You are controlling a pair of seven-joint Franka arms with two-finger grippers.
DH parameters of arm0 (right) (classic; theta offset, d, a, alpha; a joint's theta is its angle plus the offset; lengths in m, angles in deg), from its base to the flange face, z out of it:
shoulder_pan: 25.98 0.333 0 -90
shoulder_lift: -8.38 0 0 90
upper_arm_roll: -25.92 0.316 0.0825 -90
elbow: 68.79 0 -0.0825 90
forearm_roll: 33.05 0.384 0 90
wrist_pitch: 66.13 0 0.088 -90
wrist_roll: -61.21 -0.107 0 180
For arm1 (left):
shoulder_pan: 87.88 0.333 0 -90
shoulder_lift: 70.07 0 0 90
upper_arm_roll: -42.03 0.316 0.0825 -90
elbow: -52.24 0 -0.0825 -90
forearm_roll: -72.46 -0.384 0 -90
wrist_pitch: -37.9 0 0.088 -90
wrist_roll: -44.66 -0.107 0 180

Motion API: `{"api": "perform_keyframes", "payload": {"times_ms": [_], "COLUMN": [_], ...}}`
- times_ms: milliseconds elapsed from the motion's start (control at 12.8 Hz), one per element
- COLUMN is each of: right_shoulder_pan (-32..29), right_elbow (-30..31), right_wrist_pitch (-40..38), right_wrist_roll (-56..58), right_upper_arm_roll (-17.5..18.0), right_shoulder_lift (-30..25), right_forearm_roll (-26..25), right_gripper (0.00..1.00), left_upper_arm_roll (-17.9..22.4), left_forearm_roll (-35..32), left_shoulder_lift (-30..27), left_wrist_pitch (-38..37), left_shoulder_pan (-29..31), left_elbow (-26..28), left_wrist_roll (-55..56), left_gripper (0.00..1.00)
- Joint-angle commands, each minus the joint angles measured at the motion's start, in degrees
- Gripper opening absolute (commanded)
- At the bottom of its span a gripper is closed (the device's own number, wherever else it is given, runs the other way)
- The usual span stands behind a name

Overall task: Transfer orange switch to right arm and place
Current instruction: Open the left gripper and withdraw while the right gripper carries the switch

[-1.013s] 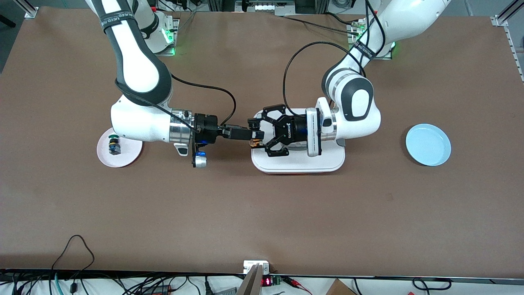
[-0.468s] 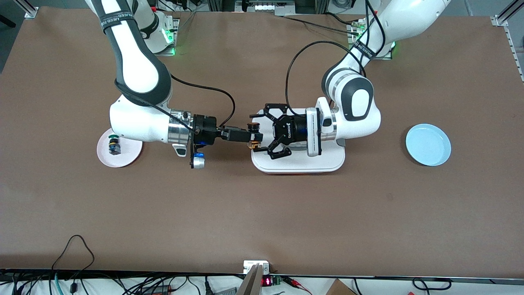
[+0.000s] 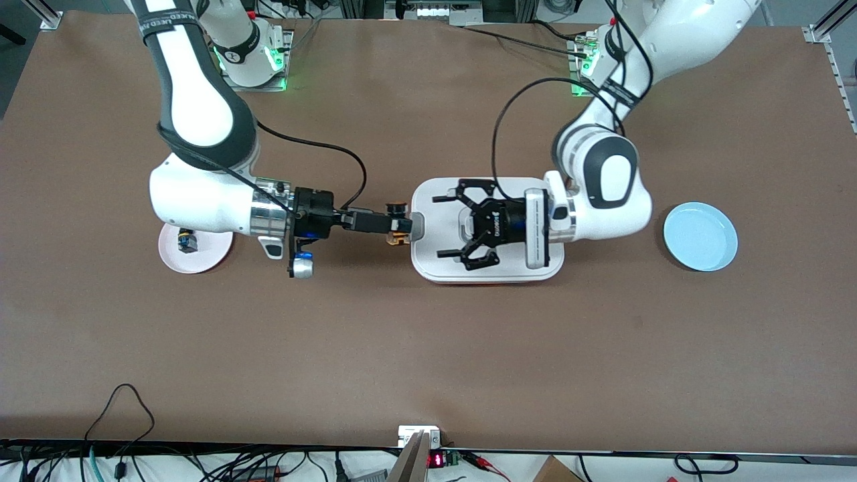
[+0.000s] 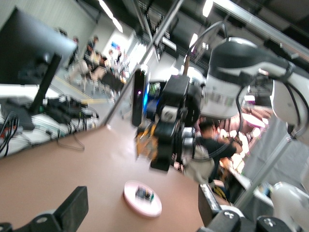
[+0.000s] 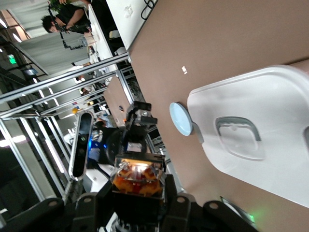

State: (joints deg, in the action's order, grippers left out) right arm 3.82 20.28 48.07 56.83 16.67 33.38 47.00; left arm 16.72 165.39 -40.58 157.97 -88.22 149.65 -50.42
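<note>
The orange switch [image 3: 399, 232] sits between the straight fingers of my right gripper [image 3: 400, 226], which is shut on it above the table beside the white tray's [image 3: 489, 269] edge toward the right arm's end. In the right wrist view the switch [image 5: 137, 178] shows its tan-orange base between the pads of the right gripper [image 5: 138, 193]. My left gripper [image 3: 450, 226] is open and empty over the tray, apart from the switch. In the left wrist view its fingers [image 4: 72, 210] are spread, and the right gripper [image 4: 161, 145] with the switch [image 4: 144, 144] is farther off.
A pink plate [image 3: 201, 260] with a green-capped switch [image 3: 185, 241] lies under the right arm's wrist; it also shows in the left wrist view [image 4: 141, 200]. A blue plate [image 3: 699, 235] lies toward the left arm's end, and also shows in the right wrist view [image 5: 181, 118].
The left gripper opened and let go of the orange switch, then drew back toward its own end. The right gripper pulled away toward its end with the switch held.
</note>
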Motion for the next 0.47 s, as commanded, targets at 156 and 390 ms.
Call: {"api": "perform_keyframes", "payload": {"times_ms": [156, 390], "right_shoulder_pan": [-4.39, -5.54], "right_elbow": [0.49, 1.36], "right_wrist_pitch": [-6.7, -8.29], "right_wrist_roll": [0.51, 4.27], "right_upper_arm_roll": [0.11, 0.11], "right_shoulder_lift": [-4.68, -7.85], "right_forearm_roll": [-23.38, -42.72], "right_gripper": [0.15, 0.15], "left_upper_arm_roll": [-0.09, 0.08], "left_forearm_roll": [-25.31, -38.22], "left_shoulder_lift": [-1.37, -1.37], "left_wrist_pitch": [-14.83, -24.76], "left_shoulder_pan": [9.82, 14.39], "left_elbow": [-4.59, -9.24], "left_wrist_roll": [21.73, 35.44], "left_gripper": [1.0, 1.0]}}
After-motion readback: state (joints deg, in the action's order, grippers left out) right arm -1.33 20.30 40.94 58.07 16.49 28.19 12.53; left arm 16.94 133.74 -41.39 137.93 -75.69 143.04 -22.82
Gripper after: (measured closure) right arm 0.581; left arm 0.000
